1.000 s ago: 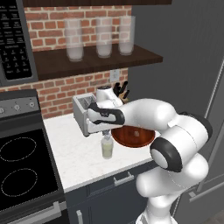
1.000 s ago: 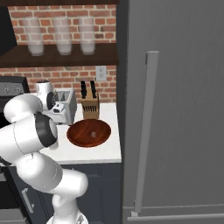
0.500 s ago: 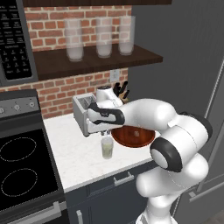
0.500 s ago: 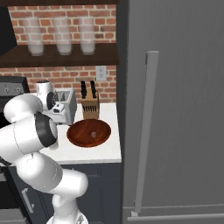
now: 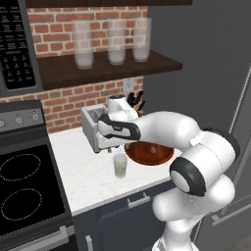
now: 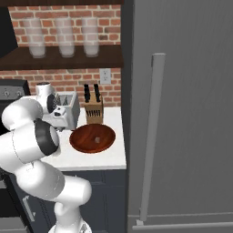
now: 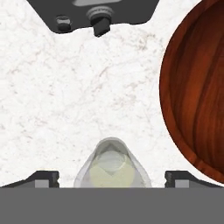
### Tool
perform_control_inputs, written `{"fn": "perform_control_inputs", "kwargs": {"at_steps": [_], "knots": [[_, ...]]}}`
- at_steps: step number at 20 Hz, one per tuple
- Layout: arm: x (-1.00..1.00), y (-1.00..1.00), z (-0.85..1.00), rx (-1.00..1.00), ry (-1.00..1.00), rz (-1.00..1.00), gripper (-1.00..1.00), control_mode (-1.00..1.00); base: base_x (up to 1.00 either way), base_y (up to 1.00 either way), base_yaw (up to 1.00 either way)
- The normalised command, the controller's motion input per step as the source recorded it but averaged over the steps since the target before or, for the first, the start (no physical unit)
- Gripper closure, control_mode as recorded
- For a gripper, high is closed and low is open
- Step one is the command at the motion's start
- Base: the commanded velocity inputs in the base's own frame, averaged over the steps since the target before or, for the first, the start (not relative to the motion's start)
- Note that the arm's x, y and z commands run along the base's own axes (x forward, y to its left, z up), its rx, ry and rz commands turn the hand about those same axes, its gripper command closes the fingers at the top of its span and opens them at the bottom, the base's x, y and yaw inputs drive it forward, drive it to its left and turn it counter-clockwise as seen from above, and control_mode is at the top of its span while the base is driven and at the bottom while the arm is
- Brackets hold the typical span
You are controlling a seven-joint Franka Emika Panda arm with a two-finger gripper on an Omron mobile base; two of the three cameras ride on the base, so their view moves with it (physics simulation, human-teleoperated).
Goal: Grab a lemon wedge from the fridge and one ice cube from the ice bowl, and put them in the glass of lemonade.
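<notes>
stove: black cooktop (image 5: 22,188) on the far left of the left base view, right up against the worktop.
worktop: white marbled slab (image 5: 88,176); the toaster, glass, bowl and knife block all stand on it.
toaster: silver box (image 5: 94,128) at the back by the brick wall; in the hand view its dark underside with a lever (image 7: 101,13) sits at the top edge.
pincer: hangs just above the glass (image 5: 116,148), pointing straight down. In the hand view the two dark tips (image 7: 112,179) stand wide apart on either side of the glass, so it's spread with nothing in it.
glass of lemonade: small clear tumbler (image 5: 120,165) standing upright, long axis vertical, mouth up, pale yellow-green liquid inside. It's in front of the toaster and just left of the bowl, not touching either. From the hand camera you look right down into it (image 7: 112,168), between the tips.
ice bowl: wide reddish-brown wooden bowl (image 5: 158,156), partly behind the arm in the left base view, fully seen from the right base view (image 6: 92,138); its rim curves in at the right of the hand view (image 7: 194,92).
ice cube: tiny pale cube (image 6: 96,139) lying near the middle of the bowl.
knife block: wooden block (image 6: 93,111) with dark handles pointing up, just behind the bowl.
shelf glasses: three tall frosted ones (image 5: 116,42) in a row on the dark shelf above.
fridge: tall dark grey door (image 6: 182,113), shut, with its long bar handle (image 6: 152,136) running vertically, right of the worktop.
</notes>
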Motion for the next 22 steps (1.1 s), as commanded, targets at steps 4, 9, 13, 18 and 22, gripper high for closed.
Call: {"fn": "perform_control_inputs", "kwargs": {"at_steps": [4,9,13,18,22], "knots": [[-0.81,-0.16,0.20,0.00,-0.10,-0.01,-1.00,-1.00,0.00,0.00,0.00],[-0.86,-0.37,0.21,0.02,-0.08,-0.04,-1.00,-1.00,0.00,0.00,0.00],[-0.84,-0.61,0.21,0.06,-0.04,-0.06,-1.00,-1.00,0.00,0.00,0.00],[-0.74,-0.64,0.29,0.06,0.00,-0.08,-1.00,-1.00,0.00,0.00,0.00],[-0.66,-0.59,0.42,0.05,0.00,-0.06,-1.00,-1.00,0.00,0.00,0.00]]}}
